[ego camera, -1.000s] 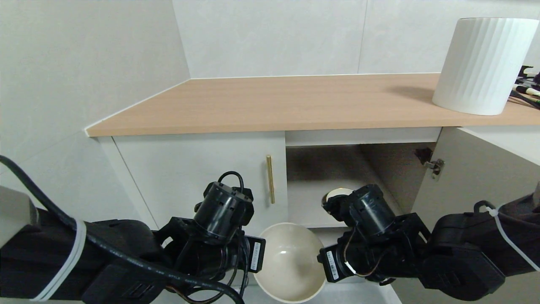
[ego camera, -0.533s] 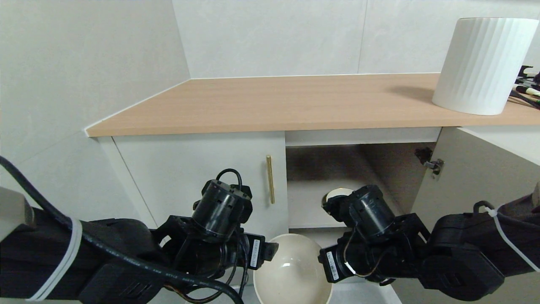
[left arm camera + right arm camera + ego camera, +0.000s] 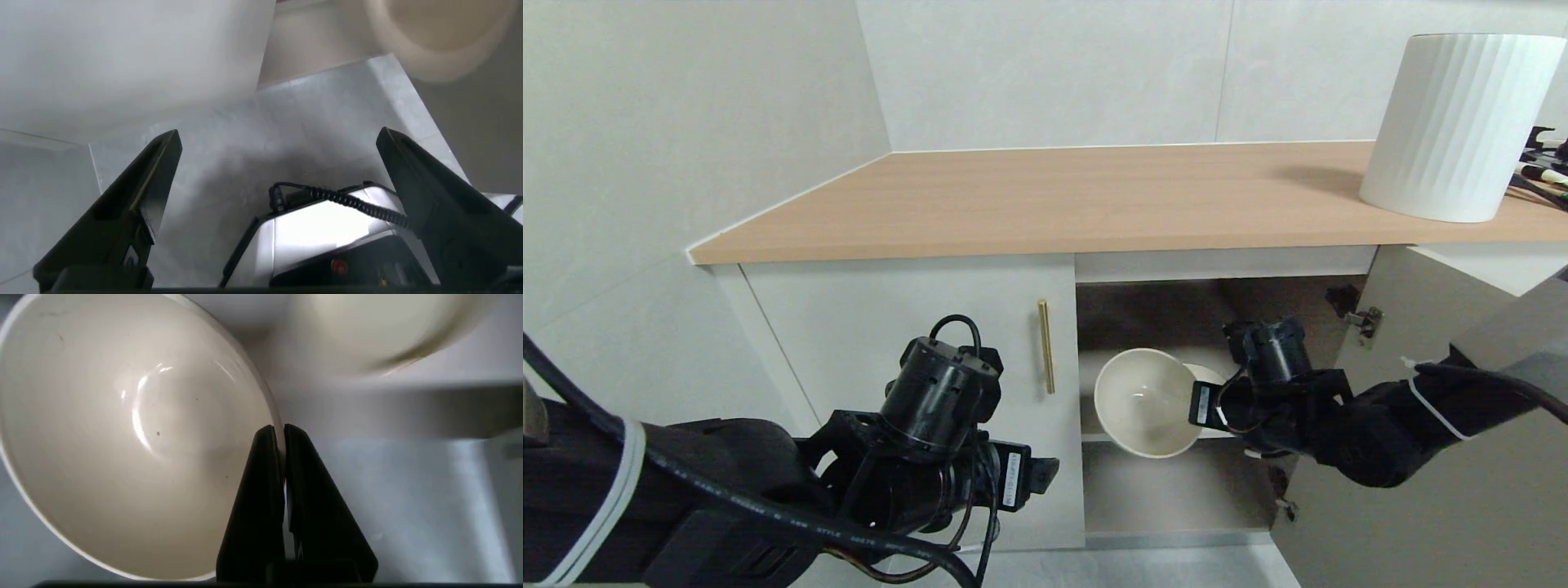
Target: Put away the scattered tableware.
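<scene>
Cream bowl (image 3: 1147, 400), frame centre, tilted at open cabinet (image 3: 1168, 490) mouth; right gripper (image 3: 283, 441) pinches rim. Likely ceramic: rigid, slick, breakable, so rim hold apt. Left gripper (image 3: 278, 188) fingers wide, empty.

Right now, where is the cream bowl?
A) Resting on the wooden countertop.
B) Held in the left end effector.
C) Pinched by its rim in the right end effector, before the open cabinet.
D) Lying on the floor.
C: the right end effector is shut on the rim of the bowl in front of the open cabinet; the left end effector is open and empty.
</scene>
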Available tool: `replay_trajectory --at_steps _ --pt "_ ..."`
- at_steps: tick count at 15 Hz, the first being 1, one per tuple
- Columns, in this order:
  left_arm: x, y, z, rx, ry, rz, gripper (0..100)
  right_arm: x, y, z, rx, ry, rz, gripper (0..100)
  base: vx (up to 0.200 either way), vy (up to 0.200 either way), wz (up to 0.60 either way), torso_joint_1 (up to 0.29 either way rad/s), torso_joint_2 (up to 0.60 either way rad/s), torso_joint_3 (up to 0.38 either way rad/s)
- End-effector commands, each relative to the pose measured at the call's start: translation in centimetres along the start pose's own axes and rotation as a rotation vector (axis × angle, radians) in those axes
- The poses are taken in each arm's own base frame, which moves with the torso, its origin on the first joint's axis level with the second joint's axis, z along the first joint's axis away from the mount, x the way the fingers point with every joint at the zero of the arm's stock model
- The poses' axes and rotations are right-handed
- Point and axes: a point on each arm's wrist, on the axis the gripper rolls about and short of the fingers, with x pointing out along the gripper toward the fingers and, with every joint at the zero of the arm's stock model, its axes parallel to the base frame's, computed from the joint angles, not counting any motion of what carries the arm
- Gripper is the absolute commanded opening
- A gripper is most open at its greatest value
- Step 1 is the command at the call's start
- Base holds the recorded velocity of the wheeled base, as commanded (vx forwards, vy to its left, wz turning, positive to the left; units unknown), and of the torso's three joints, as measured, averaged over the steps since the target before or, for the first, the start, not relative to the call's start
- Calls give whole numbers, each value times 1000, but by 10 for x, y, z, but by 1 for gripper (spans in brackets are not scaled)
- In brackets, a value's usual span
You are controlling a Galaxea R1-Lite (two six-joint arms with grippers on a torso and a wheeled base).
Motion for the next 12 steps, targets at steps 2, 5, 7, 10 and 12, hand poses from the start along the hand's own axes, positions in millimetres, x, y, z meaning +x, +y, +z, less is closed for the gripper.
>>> replay_trajectory --at_steps 2,5,7,10,12 --pt "-3 0 2 -4 -10 -4 100 32 -36 12 71 -32 -101 0 0 0 0 0 0 0" --pt "-3 0 2 -5 -12 -5 100 50 -58 21 122 -64 -164 0 0 0 0 0 0 0" --pt "-3 0 2 -5 -12 -5 100 58 -66 25 146 -76 -180 0 0 0 0 0 0 0" --pt "-3 0 2 -5 -12 -5 100 78 -79 27 168 -86 -210 0 0 0 0 0 0 0" --pt "-3 0 2 -5 -12 -5 100 84 -84 29 174 -96 -228 0 0 0 0 0 0 0"
